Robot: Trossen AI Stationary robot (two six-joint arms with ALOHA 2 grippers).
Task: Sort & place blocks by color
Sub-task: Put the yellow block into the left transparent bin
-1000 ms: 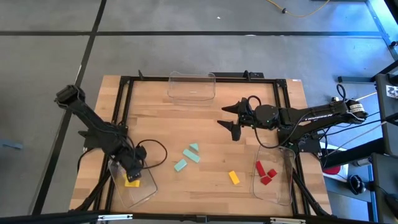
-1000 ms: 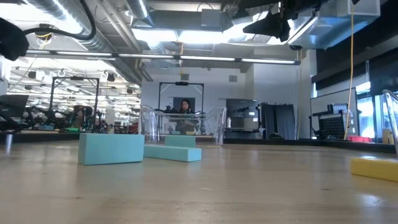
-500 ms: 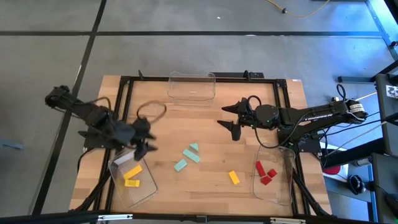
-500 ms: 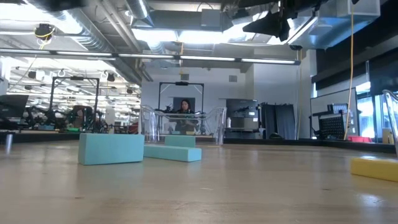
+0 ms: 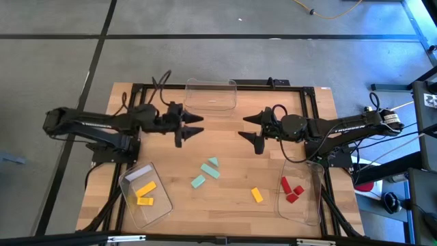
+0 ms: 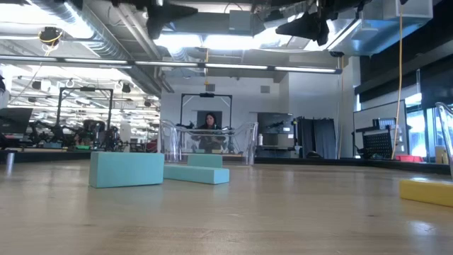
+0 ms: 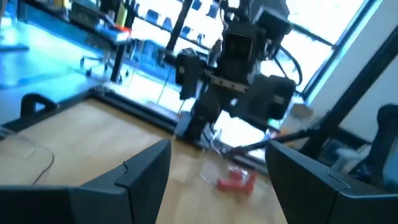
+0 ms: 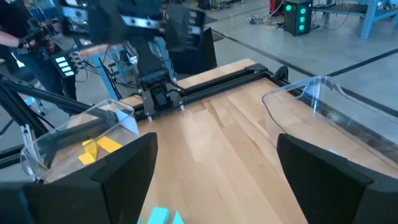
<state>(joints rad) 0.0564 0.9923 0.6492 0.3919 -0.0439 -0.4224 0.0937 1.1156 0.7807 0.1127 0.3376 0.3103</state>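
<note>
- My left gripper [image 5: 193, 128]: raised above the table's far-left middle, fingers spread wide, nothing between them. It points across at the other arm.
- My right gripper [image 5: 250, 130]: raised above the far-right middle, facing the left one, jaws likewise wide apart and empty.
- Mint-green blocks [image 5: 207, 171]: three pieces clustered on the bare wood at table centre, nearer the front edge than either gripper and roughly between the two; the left gripper is slightly the closer. In the low view two bars lie flat [image 6: 127, 169], with a third piece behind them.
- Handling, judged: small, stiff, light pieces with flat faces; likely foam or painted wood, not fragile. I would close across the short width of a bar, at mid-length, coming straight down. The pieces lie close together, so a wide approach may nudge a neighbour.
- Loose yellow block [image 5: 257, 195]: alone on the wood toward the front right, just beside the right-hand bin, well below my right gripper.
- Yellow blocks, already binned [image 5: 144, 193]: in the clear bin at front left [image 5: 162, 212].
- Red blocks, already binned [image 5: 292, 188]: in the clear bin at front right [image 5: 315, 205].
- Far bin [image 5: 211, 102]: clear, at the back edge, no blocks visible in it; presumably meant for the green ones.
</note>
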